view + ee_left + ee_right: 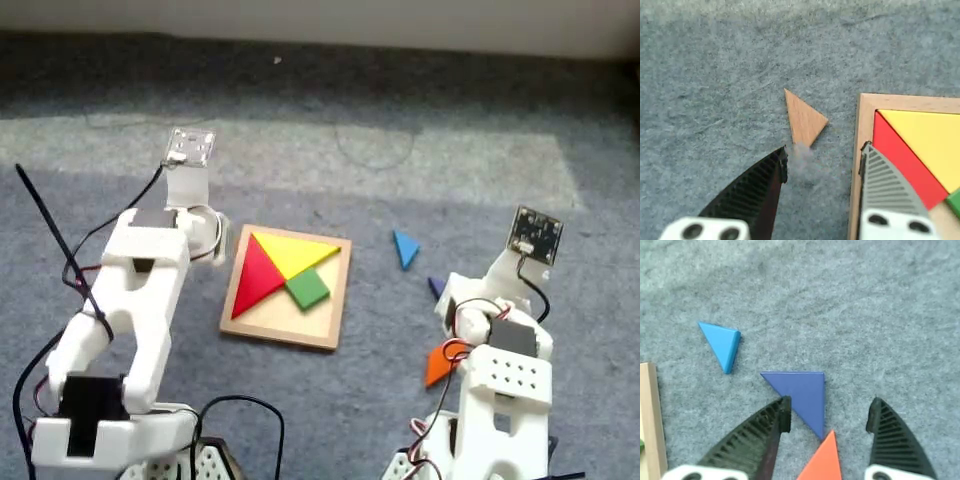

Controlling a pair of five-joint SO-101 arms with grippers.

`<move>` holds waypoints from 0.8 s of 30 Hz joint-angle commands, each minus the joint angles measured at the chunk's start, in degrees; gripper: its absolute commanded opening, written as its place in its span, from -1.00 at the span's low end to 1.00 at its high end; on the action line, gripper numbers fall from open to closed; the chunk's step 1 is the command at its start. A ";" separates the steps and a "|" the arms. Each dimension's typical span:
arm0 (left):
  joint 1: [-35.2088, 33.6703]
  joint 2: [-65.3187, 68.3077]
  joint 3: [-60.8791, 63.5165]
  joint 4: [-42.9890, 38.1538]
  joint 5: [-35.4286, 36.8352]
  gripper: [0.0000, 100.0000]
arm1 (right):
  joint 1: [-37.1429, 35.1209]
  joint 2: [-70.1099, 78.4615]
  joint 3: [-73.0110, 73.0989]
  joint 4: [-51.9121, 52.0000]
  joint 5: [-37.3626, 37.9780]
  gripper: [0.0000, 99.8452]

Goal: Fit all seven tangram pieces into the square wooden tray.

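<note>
Left wrist view: left end effector (824,156) spread wide, empty; right wrist view: right end effector (830,409) equally open, holding nothing.

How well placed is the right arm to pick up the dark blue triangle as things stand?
Probably yes: the right gripper is open just above the dark blue triangle, flat on the carpet. The orange piece has its tip close to one corner and might get nudged.

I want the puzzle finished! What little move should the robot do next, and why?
Probably nudge the left gripper forward and down around the wooden triangle. The gripper is open, the triangle lies on the carpet just ahead of it, beside the tray, which has room left.
</note>
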 commanded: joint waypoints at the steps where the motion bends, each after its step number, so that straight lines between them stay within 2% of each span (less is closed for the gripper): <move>1: -0.84 6.11 -8.22 2.20 1.14 -0.50 | 0.22 -1.27 -0.40 -1.54 0.62 -0.52; 11: -0.92 19.82 -19.03 8.62 1.14 -0.50 | 0.22 -1.27 -0.40 -1.54 0.62 -0.52; 17: -0.92 21.49 -20.79 9.41 0.70 -0.66 | 0.22 -1.27 -0.40 -1.54 0.62 -0.52; 24: -0.92 21.41 -20.79 9.32 0.70 -0.68 | 0.22 -1.27 -0.40 -1.54 0.62 -0.52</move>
